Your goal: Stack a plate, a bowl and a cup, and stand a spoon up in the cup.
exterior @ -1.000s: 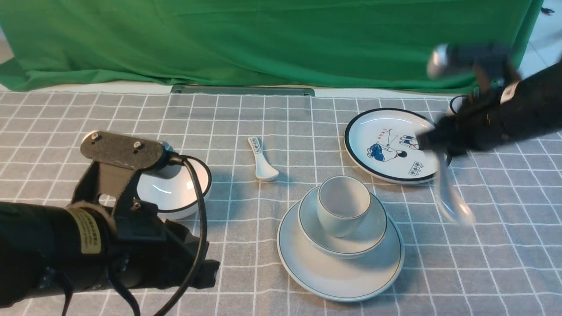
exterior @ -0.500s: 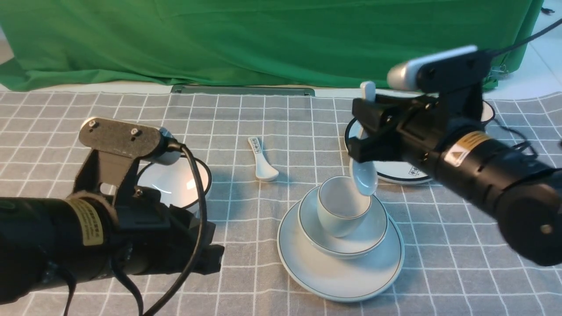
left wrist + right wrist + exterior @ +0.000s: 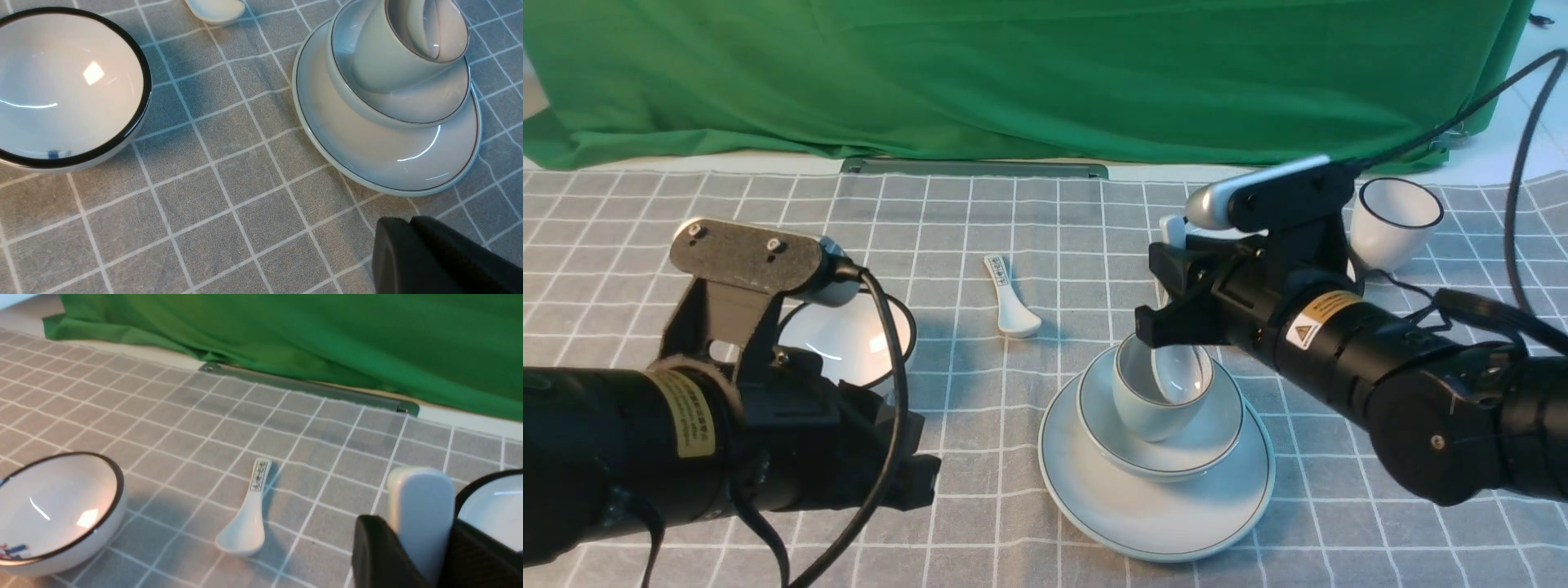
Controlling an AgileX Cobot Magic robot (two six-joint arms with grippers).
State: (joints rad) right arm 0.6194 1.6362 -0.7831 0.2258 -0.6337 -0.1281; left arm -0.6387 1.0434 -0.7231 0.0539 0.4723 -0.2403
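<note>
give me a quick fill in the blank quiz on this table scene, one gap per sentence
1. The right tool grips the spoon by its ___, with the scoop down inside the cup.
2. The cup, the bowl and the plate make a stack of ___ dishes.
3. The other bowl, apart from the stack, has a thick ___ rim.
4. The curtain behind the table is ___.

Missing words: handle; three; black; green
</note>
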